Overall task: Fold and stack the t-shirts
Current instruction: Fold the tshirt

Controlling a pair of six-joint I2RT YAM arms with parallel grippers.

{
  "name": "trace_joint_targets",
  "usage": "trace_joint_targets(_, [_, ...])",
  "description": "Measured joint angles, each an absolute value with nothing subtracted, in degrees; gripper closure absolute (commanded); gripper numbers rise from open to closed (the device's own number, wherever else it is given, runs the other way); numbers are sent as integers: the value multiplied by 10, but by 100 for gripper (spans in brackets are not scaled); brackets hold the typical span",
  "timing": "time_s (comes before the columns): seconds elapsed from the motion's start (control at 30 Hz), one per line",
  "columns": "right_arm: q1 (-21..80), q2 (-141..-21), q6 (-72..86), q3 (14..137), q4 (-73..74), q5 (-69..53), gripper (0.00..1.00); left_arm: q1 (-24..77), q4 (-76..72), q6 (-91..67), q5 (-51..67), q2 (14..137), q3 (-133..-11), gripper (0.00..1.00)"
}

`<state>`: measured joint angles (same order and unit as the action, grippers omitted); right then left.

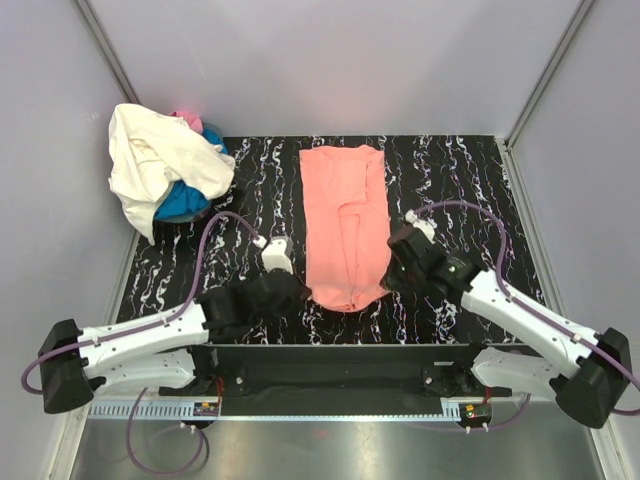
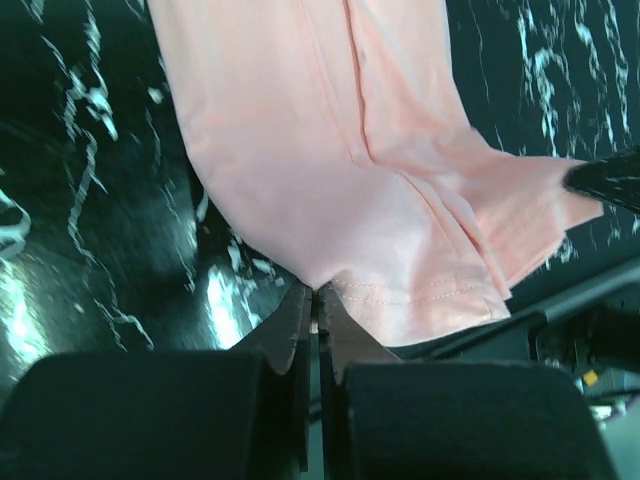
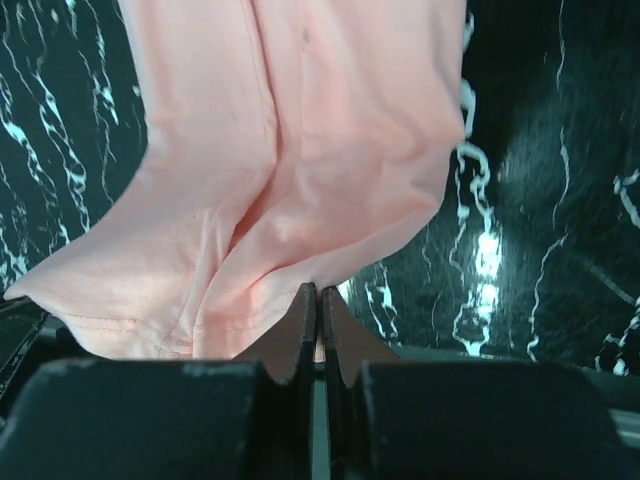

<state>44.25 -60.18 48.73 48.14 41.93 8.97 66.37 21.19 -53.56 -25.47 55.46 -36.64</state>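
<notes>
Black table [image 1: 250, 170] with white squiggles sits between pale grey walls [image 1: 330, 60], and two arms reach out over it from the near edge. One salmon-pink t-shirt [image 1: 345, 225] lies in the middle of the table, folded into a long strip that runs from the far side toward the arms. One pile sits at the far left corner, partly hanging off the table edge. It has one cream-white t-shirt [image 1: 150, 160] on top, one bright blue t-shirt [image 1: 185, 203] peeking out under it, and a small bit of hot pink cloth [image 1: 187, 120] at the back.

There are two claws, one on each arm. The left claw [image 1: 306, 290] is at the near left corner of the salmon-pink t-shirt. The right claw [image 1: 386, 280] is at the near right corner. From the top view the fingers are too small and dark to show how they sit.

The wrist views show that up close. In the left wrist view the left claw [image 2: 318, 296] is squeezed tight on the shirt's near edge, right by the stitched hem [image 2: 420, 292]. In the right wrist view the right claw [image 3: 318, 292] is also pinched tight on the near edge, and the cloth bunches into soft folds above it.

Only the top view shows the pile, and neither wrist view has it
</notes>
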Motion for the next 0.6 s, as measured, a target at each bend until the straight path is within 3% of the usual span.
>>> trace_joint_targets(0.23, [397,-722,416,632,430,133,100,553,220,-452,-205,632,-455,100])
trace_joint_targets(0.6, [275,-887,315,760,413,111,100,422,229,-362,-143,789,-601,100])
